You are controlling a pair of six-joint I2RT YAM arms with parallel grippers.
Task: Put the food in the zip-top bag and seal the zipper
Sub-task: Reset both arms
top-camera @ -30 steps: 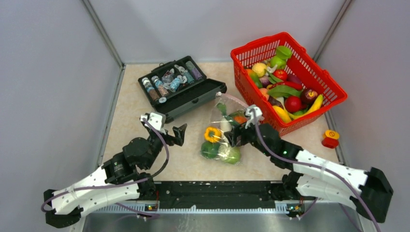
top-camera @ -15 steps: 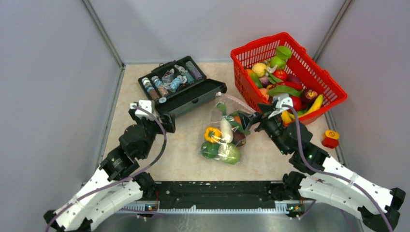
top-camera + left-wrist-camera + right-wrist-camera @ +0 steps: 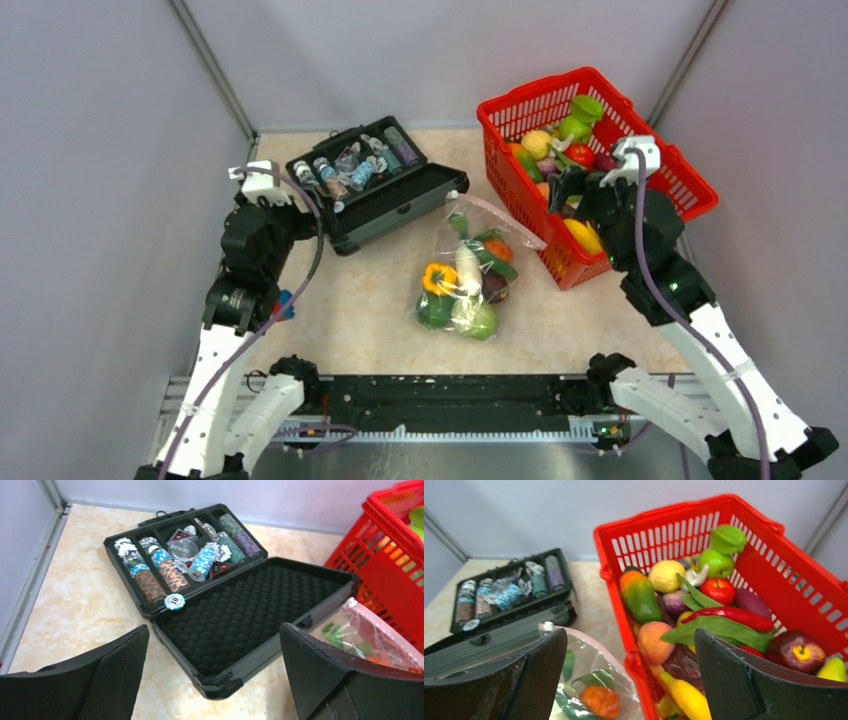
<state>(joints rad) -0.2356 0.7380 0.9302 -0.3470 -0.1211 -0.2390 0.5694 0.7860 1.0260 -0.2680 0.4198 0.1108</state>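
Observation:
The clear zip-top bag [image 3: 470, 275] lies flat mid-table, holding a yellow pepper [image 3: 438, 277], a white radish [image 3: 466, 265], an orange tomato [image 3: 497, 248], a green apple [image 3: 478, 320] and a dark purple fruit [image 3: 494, 288]. Its pinkish zipper [image 3: 505, 217] runs along the far edge, next to the basket. My left gripper [image 3: 296, 222] is open and empty, raised by the black case's near-left corner [image 3: 214, 630]. My right gripper [image 3: 565, 190] is open and empty, raised over the basket's near wall [image 3: 630, 632]. The bag's mouth [image 3: 589, 680] shows below it.
A red mesh basket [image 3: 690, 170] full of toy fruits and vegetables stands at the back right. An open black case [image 3: 400, 205] with poker chips lies at the back left. A small blue and red item [image 3: 285, 305] sits by the left arm.
The right gripper left the bag and swung up and right to over the basket. The left gripper rose and moved left and back toward the case. The bag has stayed put.

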